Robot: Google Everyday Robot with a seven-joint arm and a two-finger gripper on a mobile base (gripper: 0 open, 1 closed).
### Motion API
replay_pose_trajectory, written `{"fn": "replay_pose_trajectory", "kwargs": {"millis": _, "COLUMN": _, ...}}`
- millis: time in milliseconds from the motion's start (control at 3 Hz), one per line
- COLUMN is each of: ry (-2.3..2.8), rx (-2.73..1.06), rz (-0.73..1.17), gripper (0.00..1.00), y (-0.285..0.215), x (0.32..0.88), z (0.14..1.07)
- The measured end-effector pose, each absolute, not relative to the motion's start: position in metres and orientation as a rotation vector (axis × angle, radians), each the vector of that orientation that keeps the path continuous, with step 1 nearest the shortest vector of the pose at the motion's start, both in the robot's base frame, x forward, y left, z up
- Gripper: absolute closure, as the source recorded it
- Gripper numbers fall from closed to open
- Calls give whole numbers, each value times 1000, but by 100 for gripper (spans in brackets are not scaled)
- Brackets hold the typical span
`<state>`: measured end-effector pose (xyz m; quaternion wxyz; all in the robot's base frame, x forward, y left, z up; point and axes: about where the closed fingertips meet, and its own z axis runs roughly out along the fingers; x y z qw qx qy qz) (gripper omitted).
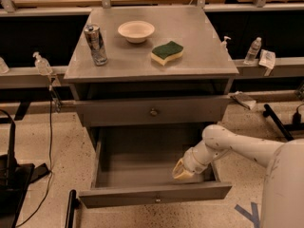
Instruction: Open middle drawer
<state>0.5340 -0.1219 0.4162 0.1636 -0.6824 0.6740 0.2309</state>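
Note:
The middle drawer (156,194) is pulled far out from the grey cabinet; its shallow grey tray (137,158) is bare and its slim front faces me with a small knob (157,200). Above it the taller top drawer front (118,112) is closed, with a round knob (153,111). My gripper (182,171) reaches in from the right on the white arm (237,146). It sits low inside the tray, at its front right corner just behind the drawer front. The bottom drawer is hidden under the open one.
On the cabinet top (199,37) stand a metal can (96,44), a white bowl (136,31) and a yellow-green sponge (166,52). Small bottles (252,50) sit on rails at both sides. Cables and a black stand (12,175) lie on the floor at left.

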Motion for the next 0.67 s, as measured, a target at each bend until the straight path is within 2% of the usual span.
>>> {"fn": "replay_pose_trajectory", "kwargs": {"millis": 667, "ry": 1947, "rx": -1908, "rz": 649, "gripper": 100, "y": -120, "x": 545, "z": 400}}
